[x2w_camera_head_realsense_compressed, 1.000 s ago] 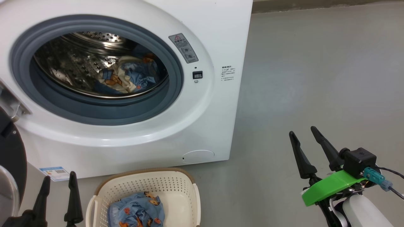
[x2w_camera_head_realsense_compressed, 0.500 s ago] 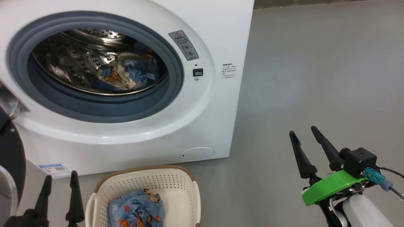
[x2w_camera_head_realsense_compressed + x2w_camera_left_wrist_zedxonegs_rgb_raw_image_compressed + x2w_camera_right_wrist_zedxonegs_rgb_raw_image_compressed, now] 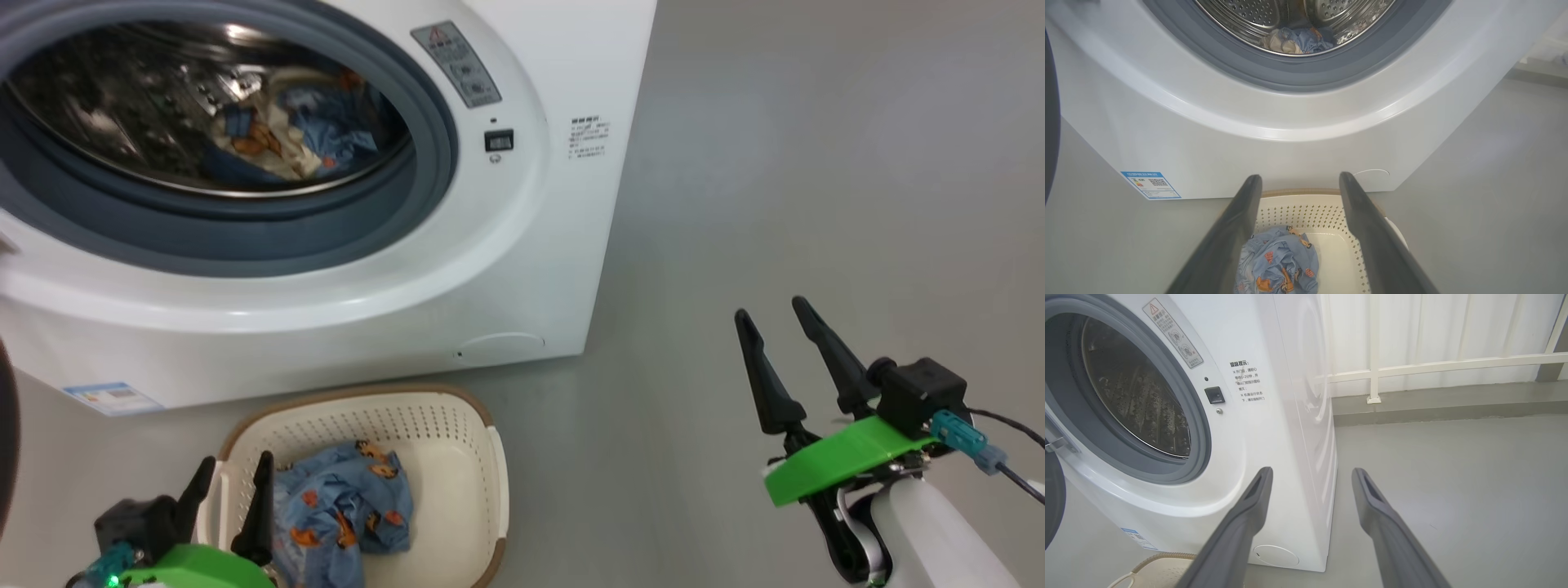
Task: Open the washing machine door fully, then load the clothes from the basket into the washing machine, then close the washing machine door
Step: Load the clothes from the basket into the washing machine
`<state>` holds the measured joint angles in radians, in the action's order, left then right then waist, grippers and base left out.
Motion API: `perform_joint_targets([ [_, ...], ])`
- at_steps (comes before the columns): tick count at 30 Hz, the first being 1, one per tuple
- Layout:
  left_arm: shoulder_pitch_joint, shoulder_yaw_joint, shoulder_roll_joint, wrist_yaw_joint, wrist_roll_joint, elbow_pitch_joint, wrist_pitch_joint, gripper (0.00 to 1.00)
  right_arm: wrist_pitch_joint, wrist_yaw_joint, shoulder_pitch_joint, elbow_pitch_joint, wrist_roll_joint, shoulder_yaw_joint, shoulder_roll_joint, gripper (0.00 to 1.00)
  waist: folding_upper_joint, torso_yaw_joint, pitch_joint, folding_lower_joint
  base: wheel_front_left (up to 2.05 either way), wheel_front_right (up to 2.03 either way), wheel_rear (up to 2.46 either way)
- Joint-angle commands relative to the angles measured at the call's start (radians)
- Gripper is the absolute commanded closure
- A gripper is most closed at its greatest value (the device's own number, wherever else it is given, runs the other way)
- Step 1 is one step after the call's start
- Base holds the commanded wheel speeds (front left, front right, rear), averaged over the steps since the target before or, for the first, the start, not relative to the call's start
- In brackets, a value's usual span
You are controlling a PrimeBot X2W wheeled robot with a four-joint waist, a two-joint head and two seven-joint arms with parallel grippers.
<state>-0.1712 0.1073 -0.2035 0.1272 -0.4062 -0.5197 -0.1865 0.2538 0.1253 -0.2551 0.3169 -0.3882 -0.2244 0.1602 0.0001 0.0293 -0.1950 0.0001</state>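
washing machine door (image 3: 1050, 114) cropped, basket (image 3: 1298, 212) cut off

Blue clothes (image 3: 339, 506) in cream basket (image 3: 408, 420), more inside open white washing machine (image 3: 531, 245)

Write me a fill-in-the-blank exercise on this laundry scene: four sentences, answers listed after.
1. Some printed clothes already lie inside the steel ____ of the washing machine.
2. One light-blue garment lies in the cream perforated ____ in front of the machine.
3. The left gripper is poised above that garment with its jaws ____.
4. The right gripper holds nothing and hangs over the bare grey ____.

Answers: drum; basket; open; floor.
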Motion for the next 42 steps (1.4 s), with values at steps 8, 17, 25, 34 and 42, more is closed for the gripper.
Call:
perform_joint_targets([
  [8, -0.166, 0.106, -0.095, 0.003, -0.092, -0.17, -0.004, 0.0, 0.008, 0.005, -0.085, -0.043, 0.046, -0.012, -0.045, 0.0, -0.0001, 0.05, -0.189, -0.0001, 0.0, 0.0, 0.0],
  [17, -0.331, 0.242, -0.141, 0.003, -0.169, -0.384, -0.005, 0.0, 0.008, 0.005, -0.148, -0.059, 0.076, -0.01, -0.085, 0.0, -0.0001, 0.082, -0.326, -0.0001, 0.0, 0.0, 0.0],
  [25, -0.452, 0.342, -0.17, 0.003, -0.209, -0.544, 0.038, 0.0, 0.008, 0.005, -0.189, -0.083, 0.093, -0.013, -0.105, 0.0, -0.0001, 0.114, -0.45, -0.0001, 0.0, 0.0, 0.0],
  [34, -0.554, 0.378, -0.204, 0.003, -0.243, -0.65, 0.066, 0.0, 0.008, 0.005, -0.226, -0.113, 0.082, -0.024, -0.11, 0.0, -0.0001, 0.142, -0.559, -0.0001, 0.0, 0.0, 0.0],
  [42, -0.642, 0.389, -0.231, 0.003, -0.256, -0.72, 0.081, 0.0, 0.008, 0.005, -0.256, -0.147, 0.069, -0.042, -0.11, 0.0, -0.0001, 0.176, -0.645, -0.0001, 0.0, 0.0, 0.0],
])
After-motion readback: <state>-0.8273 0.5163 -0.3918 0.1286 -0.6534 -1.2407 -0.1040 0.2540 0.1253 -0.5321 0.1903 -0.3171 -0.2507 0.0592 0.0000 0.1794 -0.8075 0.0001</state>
